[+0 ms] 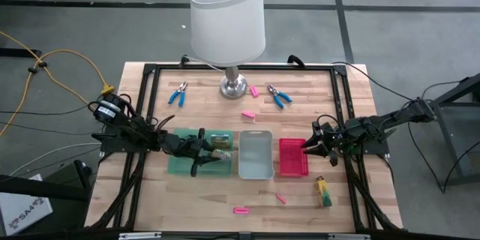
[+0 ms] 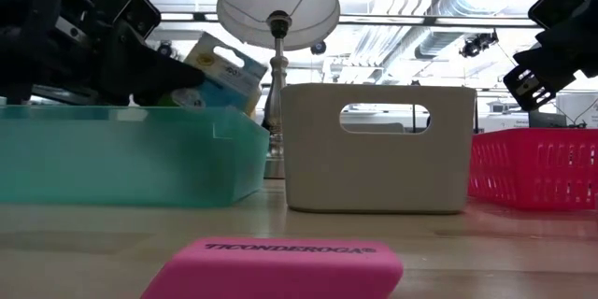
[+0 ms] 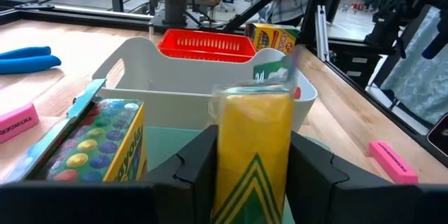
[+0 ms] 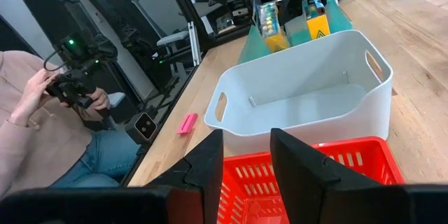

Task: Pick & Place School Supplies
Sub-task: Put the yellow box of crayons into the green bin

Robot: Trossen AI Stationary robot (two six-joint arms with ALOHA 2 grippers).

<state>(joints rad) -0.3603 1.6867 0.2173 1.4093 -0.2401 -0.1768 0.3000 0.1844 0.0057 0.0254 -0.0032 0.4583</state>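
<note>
Crayon pack, yellow with a green chevron, is seen standing upright between the fingers of the left gripper over the green tray; whether the fingers are clamped on it or already slackening cannot be told. A second pack, printed with coloured dots, is leaned in the same tray just beside it. The placing step is judged to be in hand; next, the fingers would need to be spread fully and the arm lifted straight up so the pack is not dragged out.

Beyond the green tray, at three o'clock from it in the high view, the white bin is set, and then the pink basket. The right gripper is held above that basket, parted a little, with nothing between its fingers.

Remaining supplies are scattered: a third pack at five o'clock from the basket, pink erasers along the near edge, and blue-handled pliers at nine o'clock from the lamp.
</note>
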